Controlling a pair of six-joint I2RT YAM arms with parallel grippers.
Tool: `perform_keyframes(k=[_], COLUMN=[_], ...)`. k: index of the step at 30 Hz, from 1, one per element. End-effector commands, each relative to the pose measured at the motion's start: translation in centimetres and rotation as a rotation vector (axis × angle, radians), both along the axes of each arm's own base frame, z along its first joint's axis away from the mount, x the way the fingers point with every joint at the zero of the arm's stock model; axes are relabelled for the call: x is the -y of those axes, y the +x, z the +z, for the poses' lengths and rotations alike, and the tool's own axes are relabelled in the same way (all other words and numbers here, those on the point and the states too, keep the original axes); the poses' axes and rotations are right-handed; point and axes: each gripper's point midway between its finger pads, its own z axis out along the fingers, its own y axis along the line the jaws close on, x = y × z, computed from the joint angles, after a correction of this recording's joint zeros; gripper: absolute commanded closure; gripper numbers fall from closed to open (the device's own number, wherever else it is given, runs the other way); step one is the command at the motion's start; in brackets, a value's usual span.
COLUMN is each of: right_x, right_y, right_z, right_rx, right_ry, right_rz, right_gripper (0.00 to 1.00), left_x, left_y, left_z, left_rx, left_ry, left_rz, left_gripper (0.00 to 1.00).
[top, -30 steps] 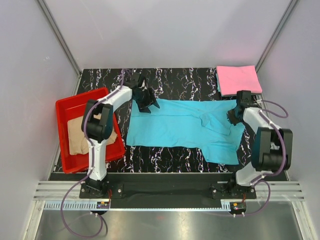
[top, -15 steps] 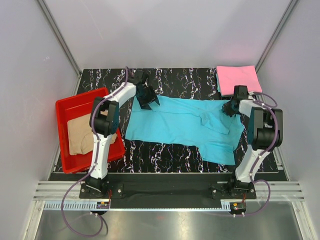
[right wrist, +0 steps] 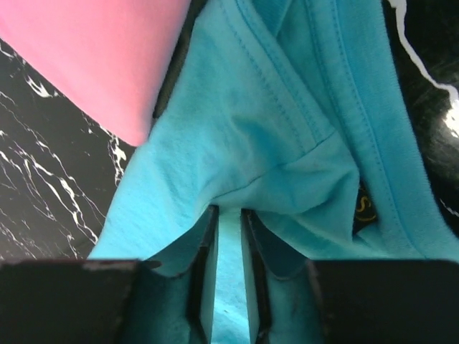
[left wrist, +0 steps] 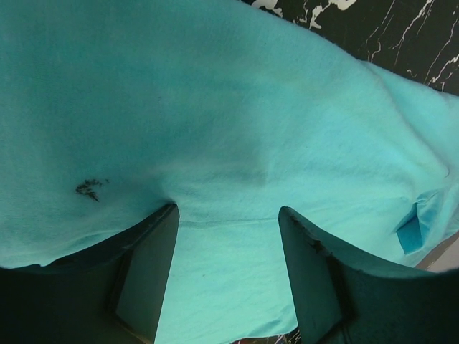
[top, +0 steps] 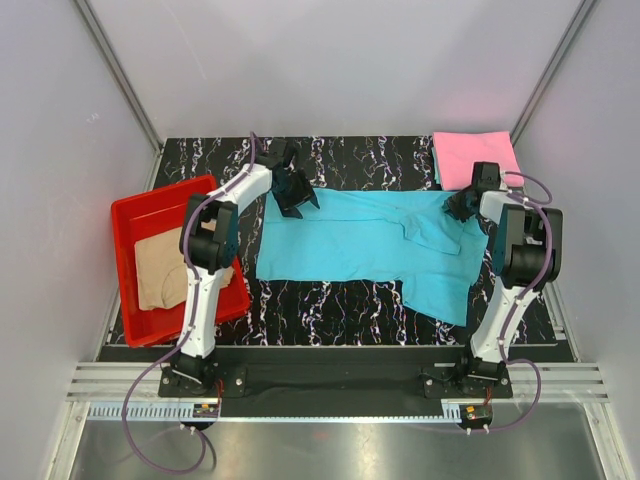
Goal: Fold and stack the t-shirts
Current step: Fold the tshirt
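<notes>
One tan t-shirt lies partly hidden under the left arm.

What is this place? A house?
Not a house; probably a robot lab's test booth. Plain white walls box in a marbled table, and a left arm and right arm bolted at its edge handle a turquoise t-shirt.

The turquoise t-shirt is lying spread flat across the table middle, and I am opening my right gripper at its bunched right end; the pink t-shirt is lying folded far right; the tan t-shirt is lying crumpled in the red tray
</notes>
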Motion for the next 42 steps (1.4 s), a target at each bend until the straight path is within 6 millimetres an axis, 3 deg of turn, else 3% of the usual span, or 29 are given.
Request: perform_keyframes(k=[1,3,4,5,6,7,8,10,11,12,14,15,17,18,21,22,26,28,37,40,42], right_x=[-0.2,0.2,0.1,0.0,-0.4,-0.6,-1.4,-3.3,-4.1,-4.2,-3.9,-3.9,-4.3,-4.5,-4.5,-3.8,-3.2,-3.1,-2.7,-2.7,-3.2], right_y=[-0.4,-1.0,-3.9,-5.2,-6.9,-9.8,-13.2,-15.7,-19.5,-20.8,-25.1,-26.1,-27.9,-28.2,-29.8,-30.9,-32.6,-33.3,-32.3,-31.2,-30.4], right_z=[3.5,7.3,6.9,7.3,8.3,7.7,7.0,6.0,4.3,3.6,2.1,1.7,1.0,0.9,0.9,0.8,1.1,0.3,0.0,-0.1,-1.2], right_rx=[0.005,-0.007,-0.129,-0.173,-0.201,-0.290,-0.336,-0.329,-0.360,-0.366,-0.408,-0.412,-0.388,-0.379,-0.402,-0.439,-0.469,-0.483,-0.496,-0.508,-0.518], right_ry=[0.000,0.000,0.015,0.025,0.069,0.082,0.117,0.242,0.265,0.287,0.248,0.252,0.264,0.273,0.255,0.208,0.160,0.153,0.113,0.084,0.106], right_rz=[0.049,-0.008,-0.040,-0.065,-0.127,-0.177,-0.211,-0.284,-0.312,-0.366,-0.427,-0.452,-0.459,-0.465,-0.469,-0.490,-0.526,-0.547,-0.549,-0.527,-0.500], right_gripper=[0.72,0.67,0.62,0.61,0.60,0.59,0.59,0.61,0.61,0.61,0.59,0.58,0.57,0.56,0.53,0.53,0.51,0.51,0.49,0.48,0.50], left_x=[0.3,0.5,0.5,0.4,0.5,0.4,0.2,-0.4,-0.7,-1.1,-1.5,-1.8,-2.2,-2.5,-2.5,-2.6,-2.7,-2.7,-2.8,-2.5,-2.7], left_y=[1.1,1.1,1.1,0.9,0.3,-0.1,-0.7,-2.0,-2.7,-3.6,-4.9,-5.9,-6.9,-7.6,-8.7,-8.9,-9.5,-9.6,-9.5,-9.0,-8.6], left_z=[2.8,6.2,7.4,9.7,10.4,11.1,13.2,13.0,14.4,13.4,14.1,13.1,13.5,12.7,12.8,12.7,12.7,12.8,13.0,13.3,13.7], left_rx=[0.065,0.120,0.137,0.178,0.183,0.196,0.234,0.228,0.258,0.242,0.252,0.227,0.235,0.223,0.227,0.222,0.221,0.223,0.221,0.220,0.225], left_ry=[-0.035,-0.057,-0.062,-0.074,-0.083,-0.084,-0.093,-0.079,-0.086,-0.072,-0.075,-0.062,-0.060,-0.053,-0.069,-0.068,-0.074,-0.080,-0.078,-0.093,-0.093], left_rz=[-0.038,-0.061,-0.064,-0.068,-0.079,-0.079,-0.082,-0.084,-0.088,-0.093,-0.104,-0.118,-0.129,-0.132,-0.133,-0.133,-0.122,-0.116,-0.101,-0.093,-0.088], left_gripper=[0.35,0.34,0.34,0.33,0.33,0.33,0.33,0.33,0.32,0.32,0.32,0.32,0.32,0.32,0.33,0.33,0.33,0.33,0.33,0.33,0.33])
